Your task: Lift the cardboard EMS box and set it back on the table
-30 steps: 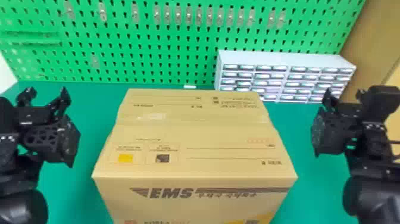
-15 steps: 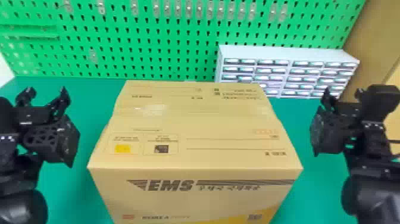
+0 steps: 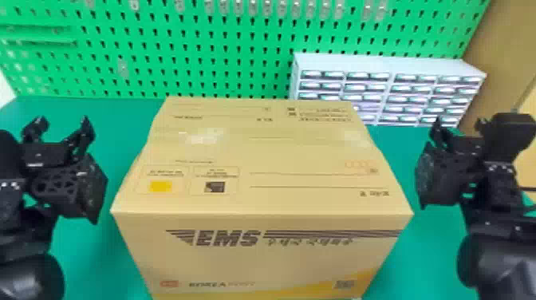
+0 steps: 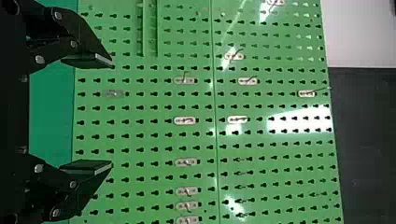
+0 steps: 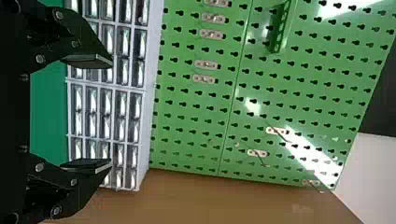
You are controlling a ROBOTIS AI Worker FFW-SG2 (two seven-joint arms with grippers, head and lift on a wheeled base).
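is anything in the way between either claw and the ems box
Nothing visible stands in the way. In the head view, the left claw is left of the EMS box and the right claw right of it, with green tabletop showing in both gaps. The drawer cabinet stands farther back.

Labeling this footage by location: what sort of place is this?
Probably a workshop or lab workbench: a green pegboard with hooks, a small-parts drawer cabinet and a green tabletop.
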